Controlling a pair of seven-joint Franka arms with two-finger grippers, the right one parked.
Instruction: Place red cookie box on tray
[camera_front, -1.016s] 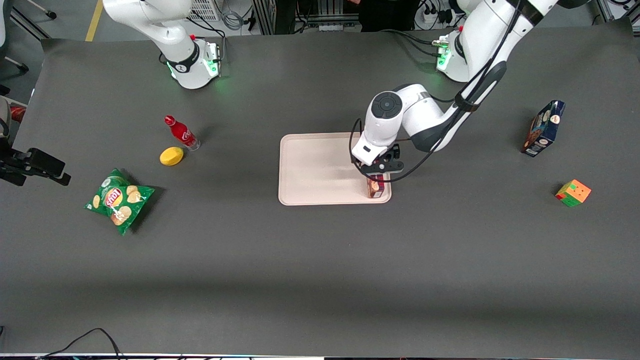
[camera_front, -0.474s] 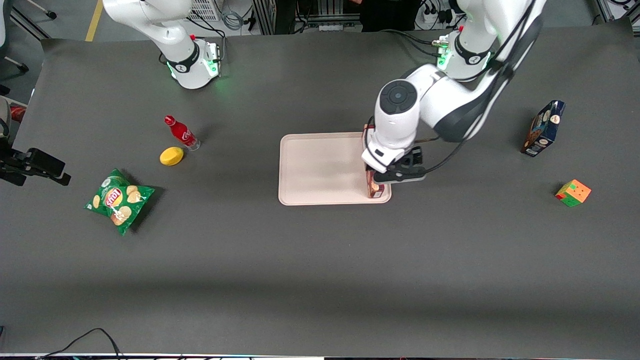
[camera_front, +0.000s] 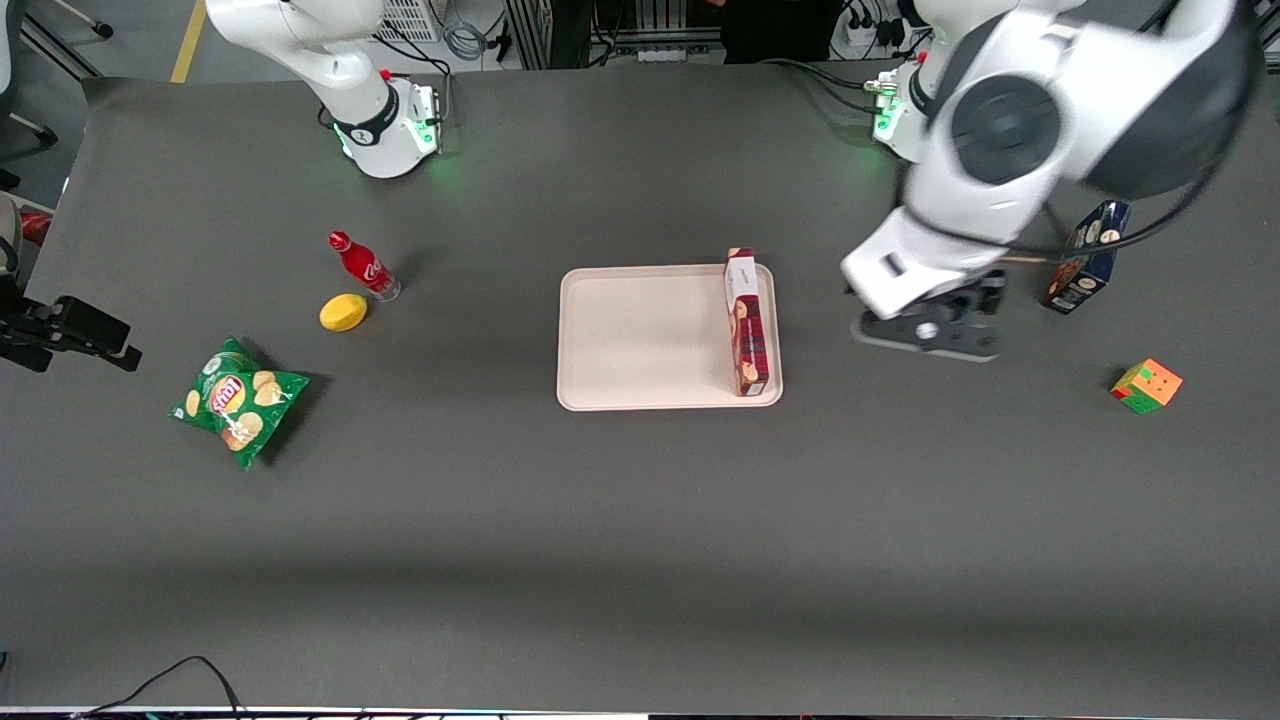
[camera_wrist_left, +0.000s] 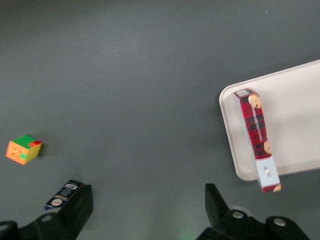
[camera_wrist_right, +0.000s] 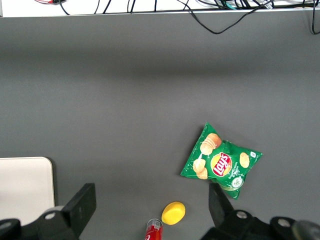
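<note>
The red cookie box (camera_front: 747, 322) lies on its long narrow side in the tray (camera_front: 640, 340), along the rim nearest the working arm's end, its white label panel farthest from the front camera. Nothing touches it. My gripper (camera_front: 925, 335) hangs high above the bare table, off the tray toward the working arm's end, between the tray and a dark blue box. It is open with nothing between its fingers (camera_wrist_left: 80, 205). In the left wrist view the gripper (camera_wrist_left: 147, 200) looks down on grey mat, with the red cookie box (camera_wrist_left: 256, 135) and the tray (camera_wrist_left: 295, 125) off to one side.
A dark blue cookie box (camera_front: 1087, 257) stands and a coloured cube (camera_front: 1146, 386) sits toward the working arm's end. Toward the parked arm's end are a red cola bottle (camera_front: 362, 265), a lemon (camera_front: 343, 312) and a green chips bag (camera_front: 238, 400).
The gripper has let go of the red cookie box, risen, and swung off the tray toward the working arm's end. The box stays in the tray, now fully uncovered.
</note>
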